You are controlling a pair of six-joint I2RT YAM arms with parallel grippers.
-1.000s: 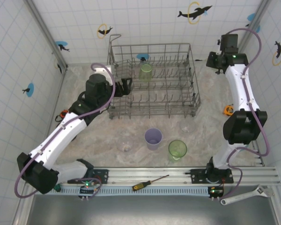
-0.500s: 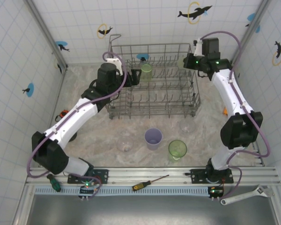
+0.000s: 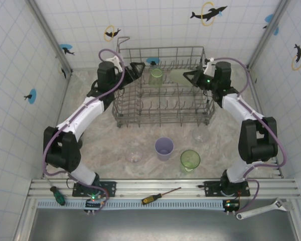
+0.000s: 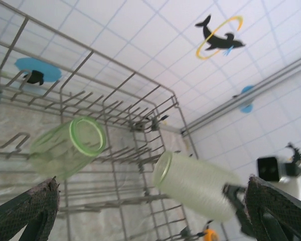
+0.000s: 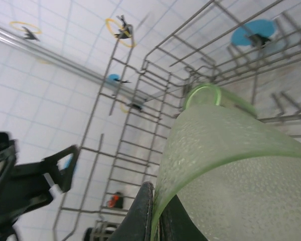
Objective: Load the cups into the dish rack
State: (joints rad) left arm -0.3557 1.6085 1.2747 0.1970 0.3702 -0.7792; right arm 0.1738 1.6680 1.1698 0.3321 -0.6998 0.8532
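Green cup (image 3: 176,75) in right end effector (image 3: 189,76)

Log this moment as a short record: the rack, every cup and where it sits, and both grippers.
dish rack: grey wire basket at the far side of the table
in rack: one pale green cup, near the back
right gripper: shut on a second pale green cup, held above the rack's back right part
left gripper: open, nothing between its fingers, at the rack's back left corner
on table in front of rack: lavender cup, green cup, nearer clear cup, farther clear cup
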